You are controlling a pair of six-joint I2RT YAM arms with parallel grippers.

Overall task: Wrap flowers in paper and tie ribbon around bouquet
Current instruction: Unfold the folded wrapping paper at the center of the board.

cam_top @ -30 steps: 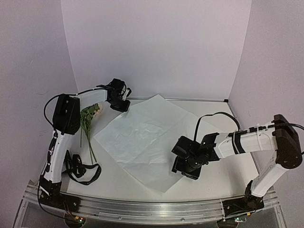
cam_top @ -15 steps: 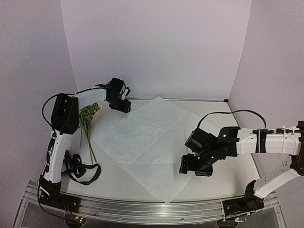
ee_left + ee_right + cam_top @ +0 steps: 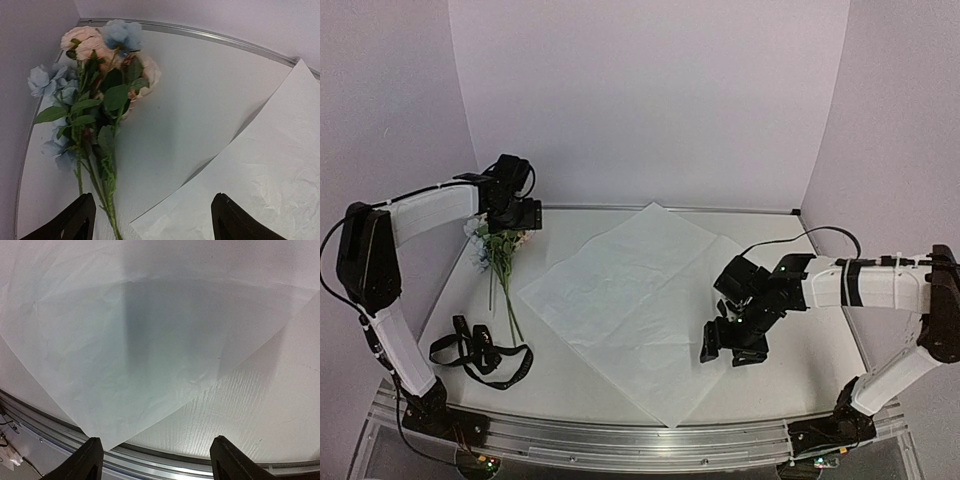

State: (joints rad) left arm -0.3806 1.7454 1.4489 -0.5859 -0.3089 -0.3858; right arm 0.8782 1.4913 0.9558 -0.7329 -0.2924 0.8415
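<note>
At the near left of the surface [image 3: 800, 375], the ribbon [image 3: 480, 352] was seen lying in a loose black tangle, untouched and well apart from both arms. It was judged to be set aside there because tying comes last. Just beyond it, the flowers [image 3: 95, 100] were laid flat along the left edge, blooms toward the far wall [image 3: 650, 100] and thin stems pointing near, beside the paper [image 3: 620, 290] but not on it.

The left gripper [image 3: 515, 214] was held above the blooms with its jaws spread wide and nothing between them. In the left wrist view the stems were seen to run down close to the finger at the left of that view, so a grasp of the bunch was judged to be the step in hand. A closing on the stems rather than the soft blooms would be called for, since the heads could be crushed.

The paper was spread flat as a diamond across the middle, one corner toward the far wall and one toward the near rail [image 3: 620, 438], its left corner just beside the stems. This open spread was judged to be arranged so that the bunch could be laid on it and rolled. Nothing had been wrapped yet.

To the right, the right gripper [image 3: 732, 342] was held over the paper's near right edge, jaws also wide and empty. Whether the sheet was touched could not be told. It was judged to be placed there so that the sheet could be pinned or lifted, though so thin a sheet could easily slide or crease.
</note>
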